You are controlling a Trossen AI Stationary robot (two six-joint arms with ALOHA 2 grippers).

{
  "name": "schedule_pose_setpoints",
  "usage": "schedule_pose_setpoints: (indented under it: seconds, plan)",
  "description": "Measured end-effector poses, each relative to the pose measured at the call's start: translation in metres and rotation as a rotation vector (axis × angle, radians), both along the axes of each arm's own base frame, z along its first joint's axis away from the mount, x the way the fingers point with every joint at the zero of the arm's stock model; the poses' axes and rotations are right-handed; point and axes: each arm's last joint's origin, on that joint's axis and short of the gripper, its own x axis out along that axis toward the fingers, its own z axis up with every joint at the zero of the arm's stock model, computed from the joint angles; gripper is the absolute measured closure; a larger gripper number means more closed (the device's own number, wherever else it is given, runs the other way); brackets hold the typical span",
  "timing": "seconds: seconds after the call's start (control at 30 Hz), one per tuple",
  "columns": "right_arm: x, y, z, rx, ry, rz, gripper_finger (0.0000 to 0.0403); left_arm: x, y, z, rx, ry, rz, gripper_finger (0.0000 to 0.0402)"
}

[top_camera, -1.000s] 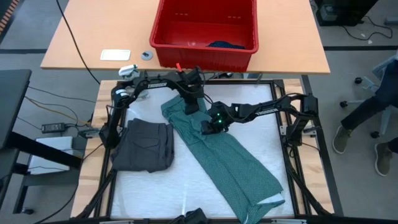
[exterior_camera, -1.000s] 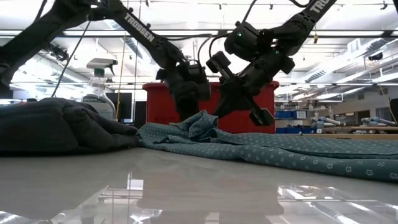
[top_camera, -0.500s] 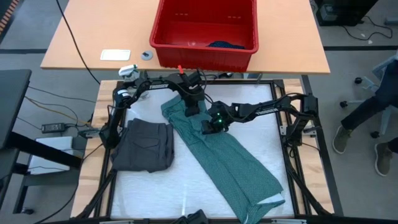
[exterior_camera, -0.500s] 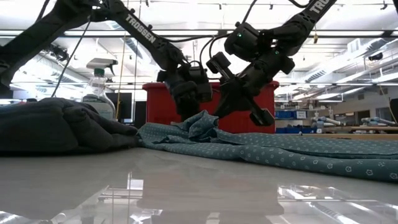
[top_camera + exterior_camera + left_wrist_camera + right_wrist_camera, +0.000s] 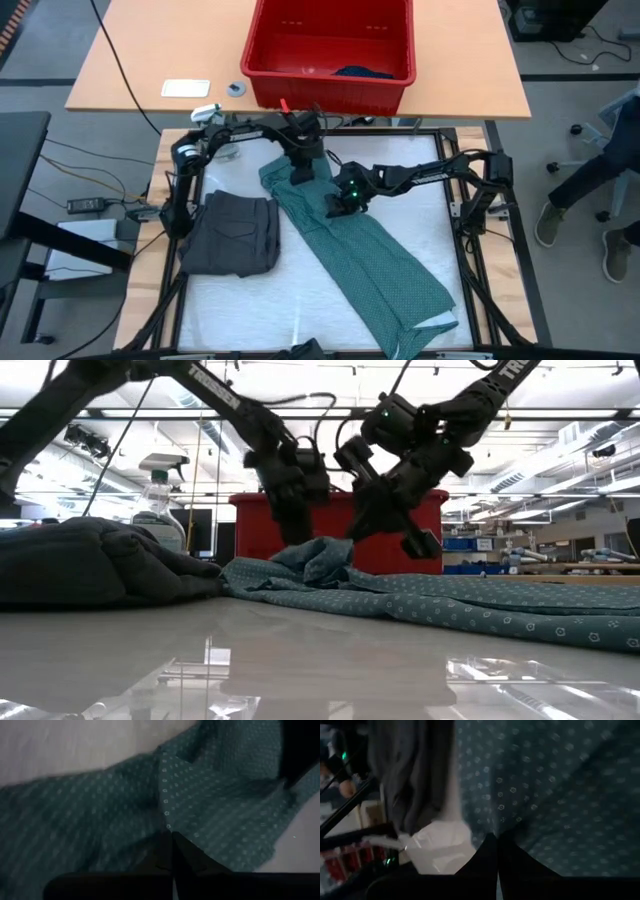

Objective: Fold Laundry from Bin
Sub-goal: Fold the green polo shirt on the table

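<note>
While the teal garment is lying stretched diagonally across the white pad, its upper end is bunching into a small heap under both grippers. Clenched on that bunched cloth, the left gripper is pinching a fold near the pad's far edge. Just beside it, the right gripper is also pinching the teal cloth with fingers closed. To the left, well apart from the grippers, a folded dark grey piece is resting. Beyond the pad, the red bin is sitting on the wooden table, holding a dark blue piece.
</note>
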Motion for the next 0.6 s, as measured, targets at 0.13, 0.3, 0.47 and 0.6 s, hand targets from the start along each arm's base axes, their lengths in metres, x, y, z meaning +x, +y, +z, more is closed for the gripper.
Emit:
schedule_pose_setpoints:
  seconds: [0.13, 0.3, 0.47, 0.6]
  plan:
    - [0.002, -0.008, 0.016, -0.007, -0.045, 0.011, 0.0399, -0.014, -0.002, 0.026, 0.045, 0.004, 0.017, 0.0401]
    - [0.000, -0.029, 0.029, 0.000, -0.022, 0.019, 0.0400, -0.028, -0.003, 0.044, 0.102, 0.061, 0.084, 0.0401]
    - [-0.010, -0.052, 0.036, -0.009, 0.071, 0.007, 0.0400, -0.036, -0.001, 0.059, 0.143, 0.058, 0.165, 0.0401]
    - [-0.014, -0.064, 0.043, -0.024, 0.090, 0.002, 0.0400, -0.040, 0.001, 0.064, 0.170, 0.070, 0.204, 0.0401]
